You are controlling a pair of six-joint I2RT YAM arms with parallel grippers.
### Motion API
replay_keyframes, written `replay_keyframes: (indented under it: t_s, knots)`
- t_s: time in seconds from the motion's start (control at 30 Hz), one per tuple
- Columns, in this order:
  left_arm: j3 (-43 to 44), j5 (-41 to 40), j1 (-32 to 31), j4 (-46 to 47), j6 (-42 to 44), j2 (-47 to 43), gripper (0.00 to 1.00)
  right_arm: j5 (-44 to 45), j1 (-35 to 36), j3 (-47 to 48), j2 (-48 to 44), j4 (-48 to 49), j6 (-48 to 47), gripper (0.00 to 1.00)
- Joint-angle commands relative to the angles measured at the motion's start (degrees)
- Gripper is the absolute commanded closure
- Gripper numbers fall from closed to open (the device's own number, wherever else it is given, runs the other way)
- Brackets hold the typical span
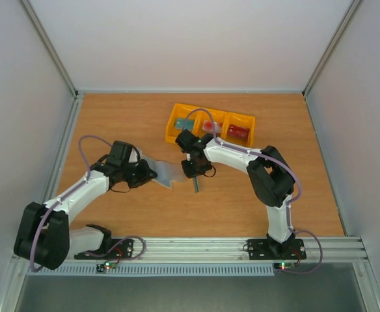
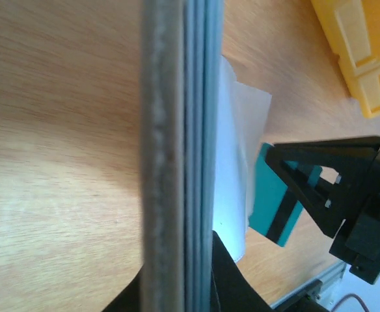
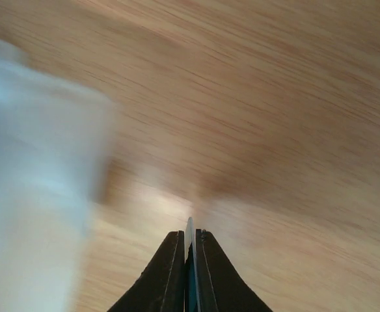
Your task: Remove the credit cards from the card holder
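Observation:
My left gripper [image 1: 148, 174] is shut on the card holder [image 1: 165, 174], a flat grey-blue and cream pouch held just above the table. In the left wrist view the card holder [image 2: 177, 143] shows edge-on between my black fingers [image 2: 232, 279]. My right gripper [image 1: 194, 173] is shut on a teal credit card [image 1: 195, 186] just right of the holder. That teal card [image 2: 274, 205], with a black stripe, is apart from the holder's pale flap. In the right wrist view the card's thin edge [image 3: 190, 229] sticks up between the shut fingers, and the holder [image 3: 34, 182] is a blur at left.
A yellow three-compartment tray [image 1: 174, 131] stands behind the grippers, holding a teal card [image 1: 185, 123], a pinkish red card [image 1: 209, 125] and a dark red card [image 1: 238, 132]. Its corner shows in the left wrist view [image 2: 362, 52]. Grey walls close the table on three sides.

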Motion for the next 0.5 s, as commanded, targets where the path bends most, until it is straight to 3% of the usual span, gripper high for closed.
replay_keyframes:
  t_s: [0.0, 0.27, 0.47]
  knots:
    - [4.4, -4.3, 1.2, -14.5, 6.3, 0.5, 1.00, 8.4, 0.0, 1.2, 0.7, -8.7, -3.1, 0.91]
    - [2.3, -5.0, 2.1, -12.7, 7.8, -1.8, 1.00, 7.5, 0.0, -1.5, 0.0, -6.8, -3.2, 0.95]
    - [1.5, -6.6, 4.9, -11.0, 9.9, -8.7, 1.00, 5.7, -0.1, 4.8, -4.1, -7.6, -12.0, 0.99]
